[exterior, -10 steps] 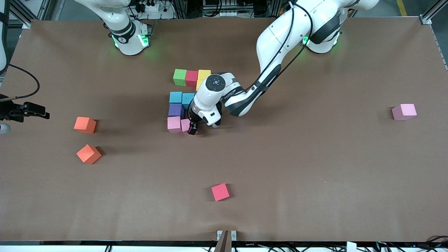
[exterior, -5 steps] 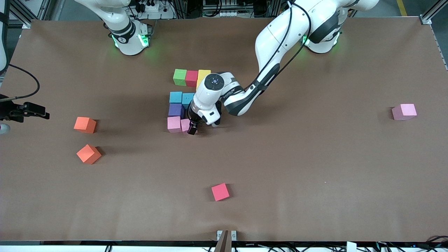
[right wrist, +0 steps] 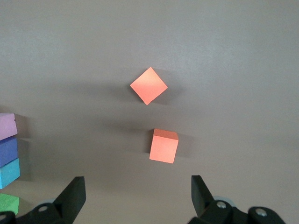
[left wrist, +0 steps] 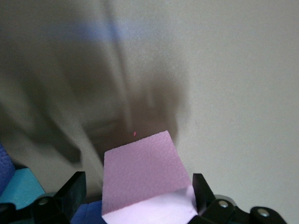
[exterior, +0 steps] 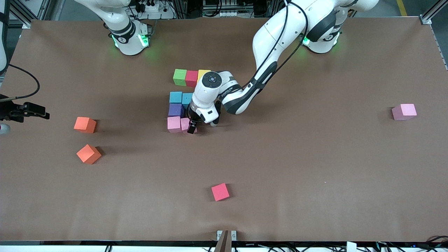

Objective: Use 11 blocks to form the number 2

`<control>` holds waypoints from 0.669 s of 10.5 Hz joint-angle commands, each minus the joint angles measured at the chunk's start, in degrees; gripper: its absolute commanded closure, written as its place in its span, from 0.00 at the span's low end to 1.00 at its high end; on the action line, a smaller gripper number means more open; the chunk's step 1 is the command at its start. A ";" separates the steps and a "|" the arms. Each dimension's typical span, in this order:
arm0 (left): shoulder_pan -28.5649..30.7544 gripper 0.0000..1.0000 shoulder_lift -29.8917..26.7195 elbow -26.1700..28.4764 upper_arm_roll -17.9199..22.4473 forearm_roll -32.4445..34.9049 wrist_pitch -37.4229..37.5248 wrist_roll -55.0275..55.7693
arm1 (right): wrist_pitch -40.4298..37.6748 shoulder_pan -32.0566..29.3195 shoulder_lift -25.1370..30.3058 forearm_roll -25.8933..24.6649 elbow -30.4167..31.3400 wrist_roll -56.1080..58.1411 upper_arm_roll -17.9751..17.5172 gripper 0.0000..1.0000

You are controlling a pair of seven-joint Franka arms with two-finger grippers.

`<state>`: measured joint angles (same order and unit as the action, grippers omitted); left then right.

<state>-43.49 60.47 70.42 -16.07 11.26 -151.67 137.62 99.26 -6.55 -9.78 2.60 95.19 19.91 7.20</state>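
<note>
Since a second ago the left arm's elbow has been drawn slightly upward in the front view, its left gripper (exterior: 192, 127) released around the second pink block (exterior: 185, 124) just set beside the first pink block (exterior: 174, 124), seen in the left wrist view between spread fingers (left wrist: 72, 190), while the right wrist view shows the waiting right gripper (right wrist: 138, 198) open over two orange cubes (right wrist: 163, 145).

A brown table (exterior: 315, 157) seen from above. Near its middle, toward the robots' edge, a partly built figure of touching cubes: a green block (exterior: 180, 77), red block (exterior: 191, 78) and yellow block (exterior: 202, 74) in a row, then light blue blocks (exterior: 175, 97), a purple block (exterior: 175, 110), and pink blocks (exterior: 174, 124). The left gripper (exterior: 192, 126) sits low at the second pink block. Two orange cubes (exterior: 85, 124) lie near the right arm's end. A lone pink cube (exterior: 404, 111) lies near the left arm's end, and a loose red cube (exterior: 220, 192) near the camera's edge.
</note>
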 commanded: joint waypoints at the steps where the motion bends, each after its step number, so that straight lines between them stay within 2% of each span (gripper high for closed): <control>1: -0.81 0.00 0.53 -1.51 0.95 -1.85 -0.39 -2.96 | 0.06 -0.92 -0.51 1.01 -0.71 0.92 -0.52 0.00; 7: -0.72 0.00 0.70 -1.16 0.95 -1.59 -0.39 -9.20 | 0.06 -0.92 -0.51 1.01 -0.88 0.92 -0.52 0.00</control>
<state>-43.49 60.48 70.30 -15.81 11.26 -151.67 131.07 99.42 -6.55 -9.78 2.60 95.19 19.91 7.21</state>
